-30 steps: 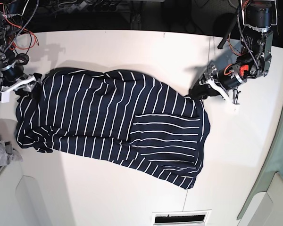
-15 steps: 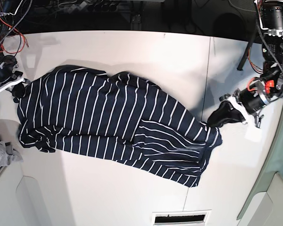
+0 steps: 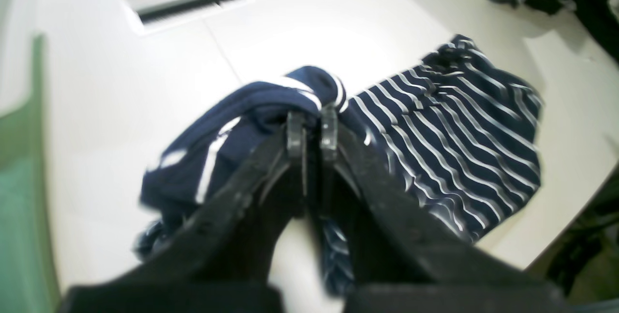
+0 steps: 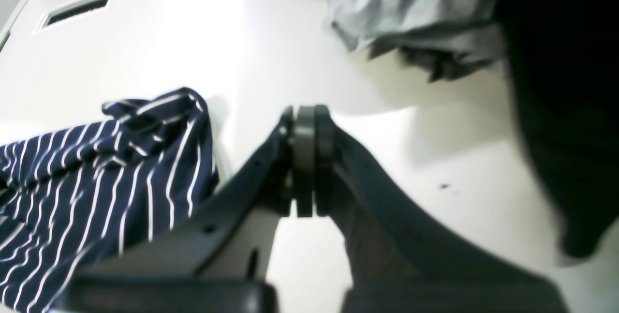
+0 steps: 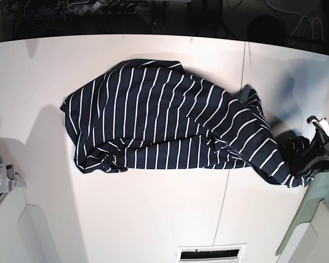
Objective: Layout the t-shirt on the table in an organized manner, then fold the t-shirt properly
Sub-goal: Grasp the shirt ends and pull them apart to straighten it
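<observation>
T-shirt [image 5: 170,118] in left end effector [image 3: 309,126] (bunched)

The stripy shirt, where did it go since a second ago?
The left end effector, shut on the t-shirt, dragged it toward the base view's right edge. The right end effector let go of its end and left the base view. The grey cloth stayed put.

Crumpled grey cloth [image 5: 1,181] at left edge, lower half of base view. White slotted vent [image 5: 211,253] at bottom edge, right of centre.
</observation>
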Controlling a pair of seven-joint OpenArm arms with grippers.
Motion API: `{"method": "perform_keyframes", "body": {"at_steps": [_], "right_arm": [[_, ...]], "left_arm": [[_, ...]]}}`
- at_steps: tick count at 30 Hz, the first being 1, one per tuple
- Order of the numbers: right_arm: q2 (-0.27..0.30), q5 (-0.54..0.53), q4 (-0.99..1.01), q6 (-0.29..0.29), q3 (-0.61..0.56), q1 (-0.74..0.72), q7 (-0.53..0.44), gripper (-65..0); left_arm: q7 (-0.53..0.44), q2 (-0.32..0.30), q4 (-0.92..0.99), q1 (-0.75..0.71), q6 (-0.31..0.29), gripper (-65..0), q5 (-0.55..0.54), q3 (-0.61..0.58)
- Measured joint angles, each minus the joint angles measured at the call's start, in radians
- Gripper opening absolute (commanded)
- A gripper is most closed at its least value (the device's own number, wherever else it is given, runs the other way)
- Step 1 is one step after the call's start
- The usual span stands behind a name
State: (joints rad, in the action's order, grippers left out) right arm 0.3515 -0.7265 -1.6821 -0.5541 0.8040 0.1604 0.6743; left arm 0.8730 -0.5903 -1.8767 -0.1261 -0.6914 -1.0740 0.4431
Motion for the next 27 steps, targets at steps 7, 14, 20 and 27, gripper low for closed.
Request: {"method": "perform_keyframes", "body": {"at_steps": [7, 14, 20, 27], "right_arm": [[-0.006, 0.08, 0.227, -0.002, -0.235, -0.081, -0.055, -40.2], [-0.003, 0.222, 0.435, 0.004, -0.484, -0.111, -0.203, -28.8], [-0.005, 0.248, 0.452, 0.001, -0.642, -0.136, -0.225, -34.1], [-0.023, 0.252, 0.452, 0.0, -0.65, -0.127, -0.248, -65.0]], "left_arm": [[-0.059, 0.087, 0.159, 0.06, 0.002, -65.0, 0.117, -0.139], [-0.054, 0.104, 0.164, 0.057, 0.002, -65.0, 0.142, -0.142], [-0.062, 0.105, 0.165, 0.058, 0.002, -65.0, 0.142, -0.142], [-0.058, 0.106, 0.165, 0.057, 0.002, -65.0, 0.172, -0.142]]}}
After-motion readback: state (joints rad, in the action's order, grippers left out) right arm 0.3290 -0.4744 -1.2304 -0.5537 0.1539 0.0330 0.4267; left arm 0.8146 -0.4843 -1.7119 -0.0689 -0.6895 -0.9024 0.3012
